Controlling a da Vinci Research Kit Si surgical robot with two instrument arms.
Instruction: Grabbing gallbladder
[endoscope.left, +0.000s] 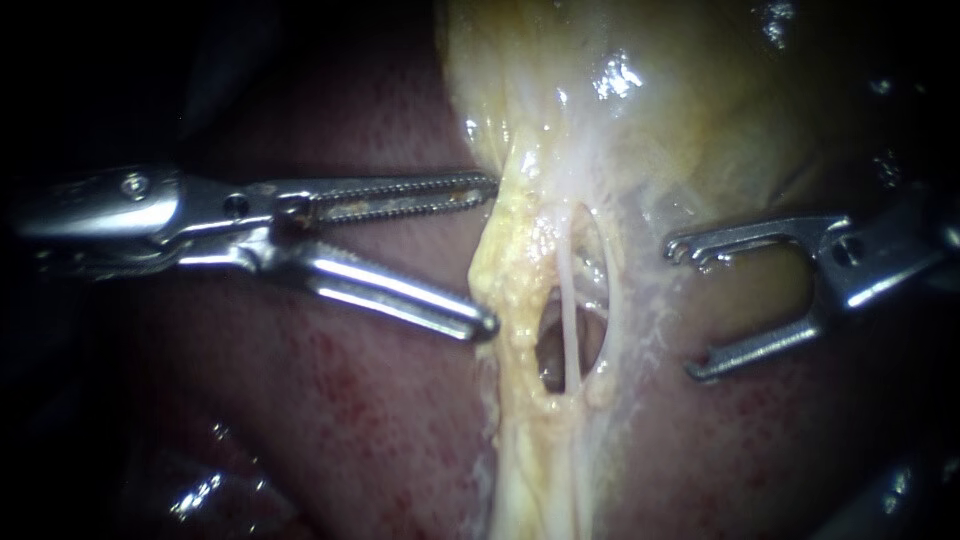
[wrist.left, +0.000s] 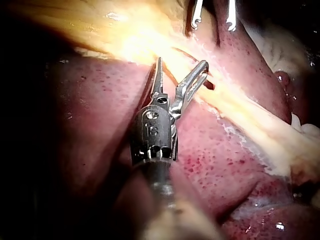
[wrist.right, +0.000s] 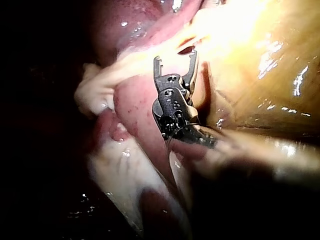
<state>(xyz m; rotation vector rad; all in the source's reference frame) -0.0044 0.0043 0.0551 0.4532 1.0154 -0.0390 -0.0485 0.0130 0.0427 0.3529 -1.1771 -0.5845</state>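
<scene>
gallbladder: yellow, wet-glossy, tapering to pale stretched band | left instrument: end effector spread, tips at band's edge | right instrument: end effector spread

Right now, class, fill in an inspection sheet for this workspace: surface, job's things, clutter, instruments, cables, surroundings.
Surface: liver, red and speckled, beneath the rest.
Job's things: gallbladder, yellowish, not gripped; a thin pale tube crosses an opening below it.
Clutter: nothing seen.
Instruments: left instrument jaws open at the tissue's edge; right instrument jaws open, holding nothing.
Cables: nothing seen.
Surroundings: dark; nothing seen.
</scene>
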